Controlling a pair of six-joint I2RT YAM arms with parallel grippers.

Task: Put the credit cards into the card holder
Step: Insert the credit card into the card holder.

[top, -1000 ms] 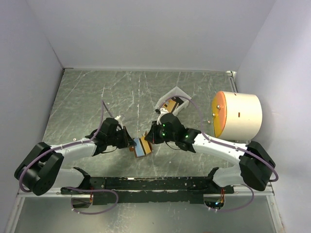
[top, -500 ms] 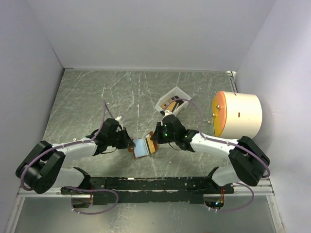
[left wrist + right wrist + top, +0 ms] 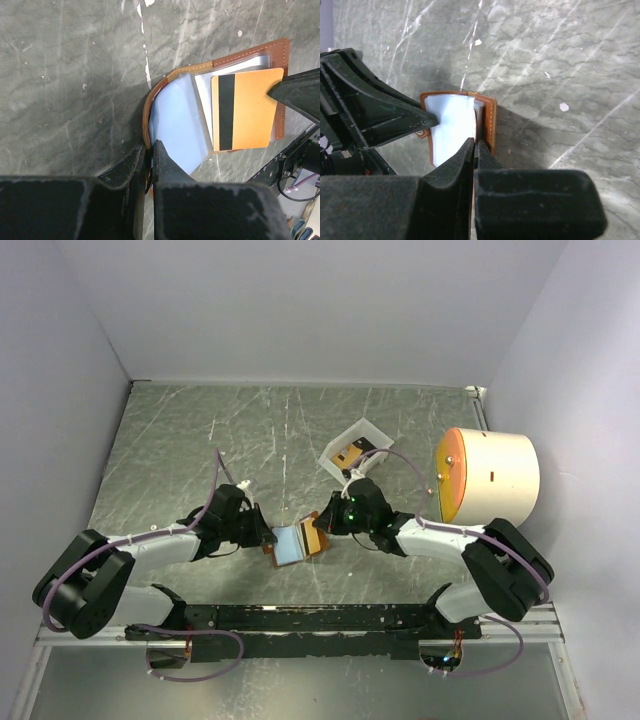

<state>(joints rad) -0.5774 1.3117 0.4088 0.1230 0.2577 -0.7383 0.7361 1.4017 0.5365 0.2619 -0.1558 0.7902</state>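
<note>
The brown card holder (image 3: 287,545) lies open on the table between the arms, its clear pockets up (image 3: 180,125). My left gripper (image 3: 265,536) is shut on the holder's left leather edge (image 3: 150,145). My right gripper (image 3: 322,524) is shut on an orange credit card (image 3: 314,533) with a black stripe (image 3: 247,110). The card lies over the holder's right half, partly in among the clear pockets. In the right wrist view the card is edge-on between my shut fingertips (image 3: 475,142), against the holder (image 3: 447,125). More orange cards (image 3: 350,456) lie in the white tray.
The small white tray (image 3: 338,438) stands behind the right gripper. A large cream cylinder with an orange face (image 3: 487,477) lies at the right. Grey walls close in the table on the left, back and right.
My right gripper has brought the orange card down and slightly right over the holder. The holder now lies more open. The left gripper keeps its hold and has barely moved.
</note>
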